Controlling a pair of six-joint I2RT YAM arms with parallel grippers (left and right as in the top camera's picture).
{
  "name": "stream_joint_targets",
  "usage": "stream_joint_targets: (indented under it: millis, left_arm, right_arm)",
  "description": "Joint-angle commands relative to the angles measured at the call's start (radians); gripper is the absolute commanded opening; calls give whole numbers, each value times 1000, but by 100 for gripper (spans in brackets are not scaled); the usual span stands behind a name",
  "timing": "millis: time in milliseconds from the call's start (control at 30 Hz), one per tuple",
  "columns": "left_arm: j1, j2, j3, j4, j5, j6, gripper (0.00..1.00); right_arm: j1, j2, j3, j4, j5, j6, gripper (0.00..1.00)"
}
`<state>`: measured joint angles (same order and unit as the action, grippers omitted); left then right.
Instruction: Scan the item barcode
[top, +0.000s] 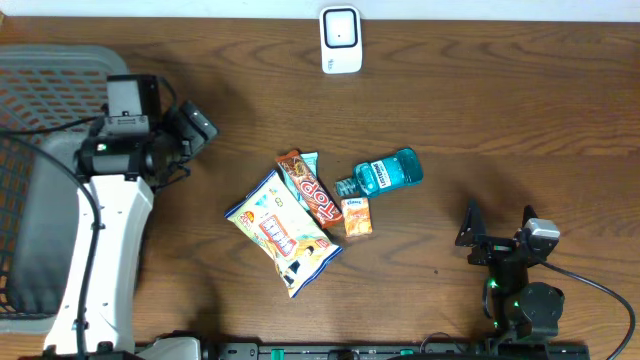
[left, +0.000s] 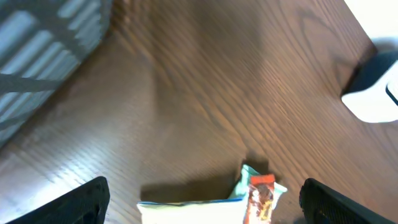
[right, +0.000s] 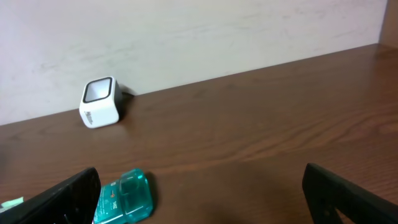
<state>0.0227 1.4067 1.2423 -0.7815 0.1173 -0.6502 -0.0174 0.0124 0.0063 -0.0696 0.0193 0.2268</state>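
Several items lie mid-table: a yellow-white snack bag (top: 283, 232), a brown-orange chocolate bar (top: 308, 187), a teal mouthwash bottle (top: 385, 173) and a small orange box (top: 356, 216). The white barcode scanner (top: 340, 40) stands at the back edge. My left gripper (top: 192, 140) hovers open, left of the items, holding nothing. Its wrist view shows the bag's top edge (left: 186, 213) and the bar's end (left: 261, 196) between its fingers (left: 81, 202), and the scanner (left: 376, 93) at right. My right gripper (top: 497, 222) is open and empty near the front right. The right wrist view shows the bottle (right: 124, 199) and the scanner (right: 99, 102).
A grey plastic basket (top: 50, 80) fills the far left of the table, with the left arm's white link in front of it. A pale wall runs behind the table's back edge (right: 249, 37).
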Motion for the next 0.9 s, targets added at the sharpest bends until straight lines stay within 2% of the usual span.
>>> stream_joint_targets:
  millis: [0,333,467,667,867]
  left_arm:
    - [-70,60,-53,-3,81,-12,98]
    - [-227,60,-53,28,67,-11,98]
    - [-267,60,-53,28,-3,-11,98]
    - [-272,57,-53,31,-18,-11,98]
    - [-272,21,-43,39,-17,48,98]
  right_arm:
    - [-2,-6,-1,-3,5,1,99]
    - [-2,-6,-1,-3,5,1,99]
    - [-2,-6,-1,-3,5,1,99]
    - [-2,-6,-1,-3,5,1,99]
    - [-2,-6,-1,-3,5,1,99]
